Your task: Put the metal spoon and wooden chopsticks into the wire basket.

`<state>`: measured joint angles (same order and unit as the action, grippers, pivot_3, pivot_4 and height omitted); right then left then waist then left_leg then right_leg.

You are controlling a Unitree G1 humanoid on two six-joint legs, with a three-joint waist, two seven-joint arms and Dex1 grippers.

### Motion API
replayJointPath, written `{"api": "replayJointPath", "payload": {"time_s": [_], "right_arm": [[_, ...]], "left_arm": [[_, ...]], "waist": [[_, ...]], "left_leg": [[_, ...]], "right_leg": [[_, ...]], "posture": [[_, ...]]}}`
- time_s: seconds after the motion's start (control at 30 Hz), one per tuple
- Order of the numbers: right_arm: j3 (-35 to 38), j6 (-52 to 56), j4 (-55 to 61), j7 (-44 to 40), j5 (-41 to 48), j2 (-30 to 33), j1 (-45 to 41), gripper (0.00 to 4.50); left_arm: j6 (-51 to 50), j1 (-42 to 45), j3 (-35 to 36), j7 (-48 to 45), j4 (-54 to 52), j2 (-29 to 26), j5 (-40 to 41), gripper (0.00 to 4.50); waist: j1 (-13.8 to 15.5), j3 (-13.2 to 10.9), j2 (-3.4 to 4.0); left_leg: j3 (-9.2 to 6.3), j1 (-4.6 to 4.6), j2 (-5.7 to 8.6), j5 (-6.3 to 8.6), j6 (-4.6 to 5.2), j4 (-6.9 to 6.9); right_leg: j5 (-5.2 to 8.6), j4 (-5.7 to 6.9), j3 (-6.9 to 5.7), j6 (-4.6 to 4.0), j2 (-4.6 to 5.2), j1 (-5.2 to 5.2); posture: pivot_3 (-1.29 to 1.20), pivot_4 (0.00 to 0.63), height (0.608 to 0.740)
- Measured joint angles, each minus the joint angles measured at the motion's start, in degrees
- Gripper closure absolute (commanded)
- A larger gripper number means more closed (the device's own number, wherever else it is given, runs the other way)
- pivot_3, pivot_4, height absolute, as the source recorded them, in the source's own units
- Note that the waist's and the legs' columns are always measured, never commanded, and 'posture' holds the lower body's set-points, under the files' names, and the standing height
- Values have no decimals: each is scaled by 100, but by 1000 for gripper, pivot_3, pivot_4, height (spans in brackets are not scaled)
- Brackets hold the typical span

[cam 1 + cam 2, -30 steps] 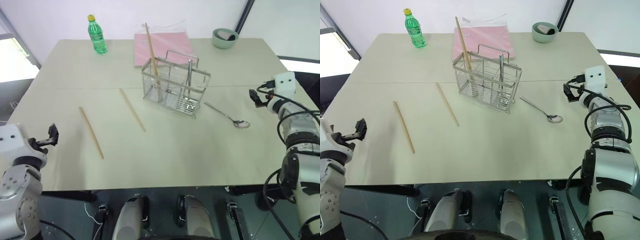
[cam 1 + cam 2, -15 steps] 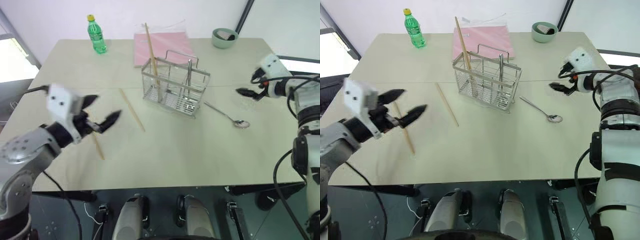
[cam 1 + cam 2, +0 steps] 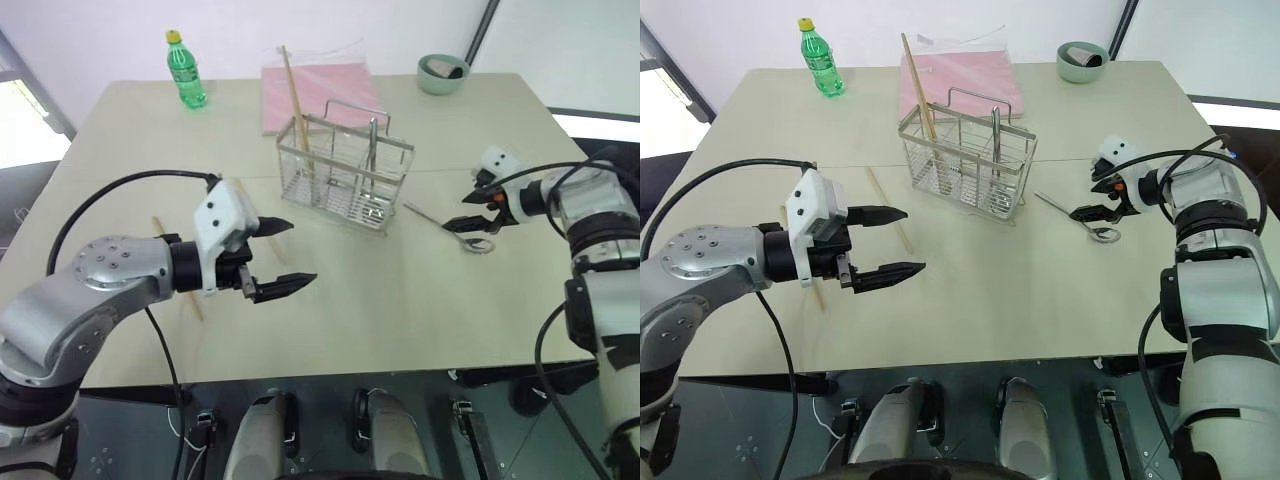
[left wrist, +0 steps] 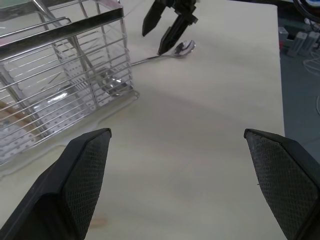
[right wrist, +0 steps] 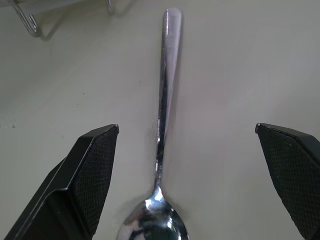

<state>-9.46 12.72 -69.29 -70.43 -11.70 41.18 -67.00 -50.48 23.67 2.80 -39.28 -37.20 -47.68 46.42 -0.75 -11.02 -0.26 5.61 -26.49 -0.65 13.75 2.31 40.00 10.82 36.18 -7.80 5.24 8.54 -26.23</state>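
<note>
While both sets of jaws stand wide and hold nothing, the right gripper (image 3: 1095,197) hangs just over the metal spoon (image 5: 161,140), which lies flat on the table (image 3: 400,300) between its fingers. Its bowl sits nearest the jaws, and the handle runs straight ahead toward the wire basket (image 3: 345,170). Thin, stiff, light and likely slippery, it should be pinched across the handle near mid-length. Ahead of the left gripper (image 3: 278,257), wooden chopsticks (image 3: 292,95) stand tilted in the basket.
</note>
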Motion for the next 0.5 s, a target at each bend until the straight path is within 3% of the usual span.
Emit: {"api": "replayJointPath", "payload": {"time_s": [0.2,0.23,0.3,0.5], "right_arm": [[-91,61,34,57,-64,-121,168,0],[-99,59,46,74,-71,-140,190,244],[-101,45,82,132,-76,-149,225,813],[-98,58,246,111,-57,-181,320,3935]], "left_arm": [[37,-1,1,-21,1,43,-80,29],[50,-1,1,-21,3,43,-90,8],[92,-1,3,-20,4,43,-111,0],[103,23,23,8,46,55,-141,0]], "waist": [[2,0,0],[-2,0,0],[-5,0,0],[-2,1,-1]], "left_leg": [[-2,0,2,-1,-1,0],[-2,1,2,-1,-2,0],[-2,3,2,-1,-2,0],[-4,8,2,-1,-2,1]], "right_leg": [[0,0,0,0,1,1],[0,0,0,1,0,1],[0,0,0,1,0,5],[0,0,-1,1,0,12]], "posture": [[0,150,692],[0,150,692],[0,150,692],[0,150,692]]}}
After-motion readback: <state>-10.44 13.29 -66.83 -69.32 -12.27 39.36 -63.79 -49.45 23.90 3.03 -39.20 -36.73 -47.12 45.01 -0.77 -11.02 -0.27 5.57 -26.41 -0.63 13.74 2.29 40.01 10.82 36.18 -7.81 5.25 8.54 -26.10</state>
